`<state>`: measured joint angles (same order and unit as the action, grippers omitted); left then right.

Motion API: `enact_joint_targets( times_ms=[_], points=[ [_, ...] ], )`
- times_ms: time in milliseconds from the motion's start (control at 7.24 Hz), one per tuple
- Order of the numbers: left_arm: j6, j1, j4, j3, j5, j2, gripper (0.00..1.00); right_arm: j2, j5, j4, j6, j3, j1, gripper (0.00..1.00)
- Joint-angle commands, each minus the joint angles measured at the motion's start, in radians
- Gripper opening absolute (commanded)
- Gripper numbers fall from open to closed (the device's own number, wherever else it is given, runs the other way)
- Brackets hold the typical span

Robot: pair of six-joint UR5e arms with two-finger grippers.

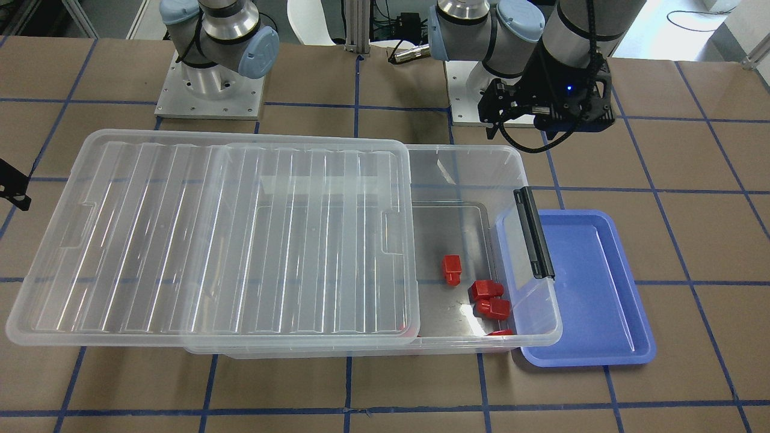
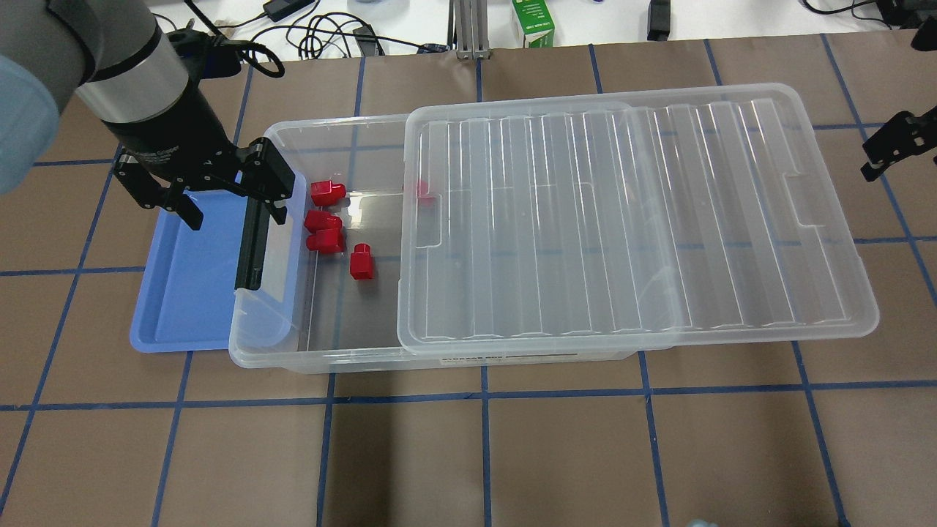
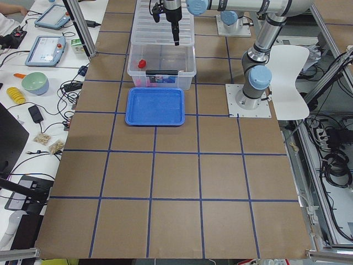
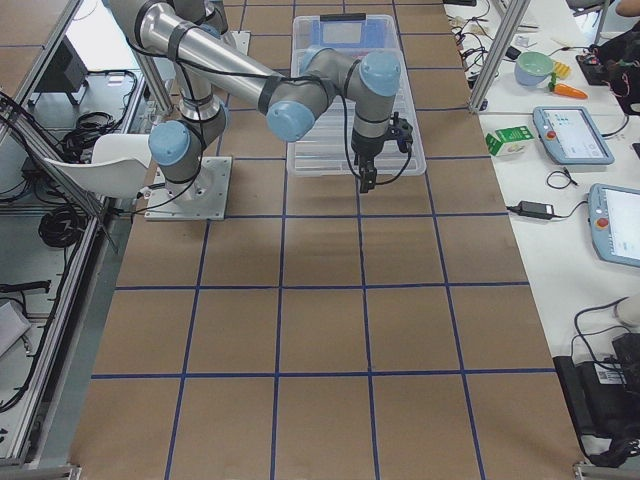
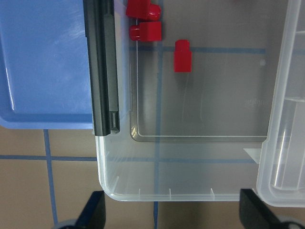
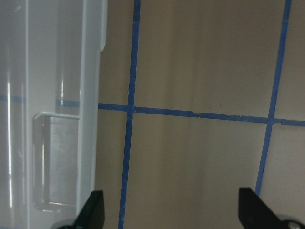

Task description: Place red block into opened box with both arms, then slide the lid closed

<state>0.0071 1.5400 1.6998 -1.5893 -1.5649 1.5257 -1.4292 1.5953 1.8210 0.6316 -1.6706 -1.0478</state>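
Several red blocks lie on the floor of the clear box (image 2: 322, 362), in its uncovered end: one block (image 2: 361, 262) sits apart, and others (image 2: 323, 219) cluster near the black clip handle (image 2: 252, 245). The ribbed lid (image 2: 629, 219) covers most of the box and overhangs its far end. My left gripper (image 2: 201, 194) hangs open and empty above the handle end, and its wrist view looks down on the handle (image 5: 102, 67) and a block (image 5: 182, 56). My right gripper (image 6: 171, 214) is open and empty over bare table, just beyond the lid's (image 6: 57, 95) overhanging end.
A shallow blue tray (image 2: 183, 293) with nothing in it lies against the box's handle end. A green carton (image 2: 532, 22) and cables sit beyond the table's far edge. Blue tape lines grid the brown tabletop.
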Motion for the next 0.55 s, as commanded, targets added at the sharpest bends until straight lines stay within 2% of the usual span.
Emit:
enact_joint_targets(
  times_ms=[0, 415],
  points=[
    [0.011, -0.021, 0.004, 0.000, -0.004, -0.007, 1.00, 0.009, -0.003, 0.099, 0.034, -0.081, 0.005, 1.00],
    [0.011, -0.018, 0.004, -0.008, -0.003, -0.007, 1.00, 0.009, -0.003, 0.096, 0.030, -0.096, 0.005, 1.00]
  ],
)
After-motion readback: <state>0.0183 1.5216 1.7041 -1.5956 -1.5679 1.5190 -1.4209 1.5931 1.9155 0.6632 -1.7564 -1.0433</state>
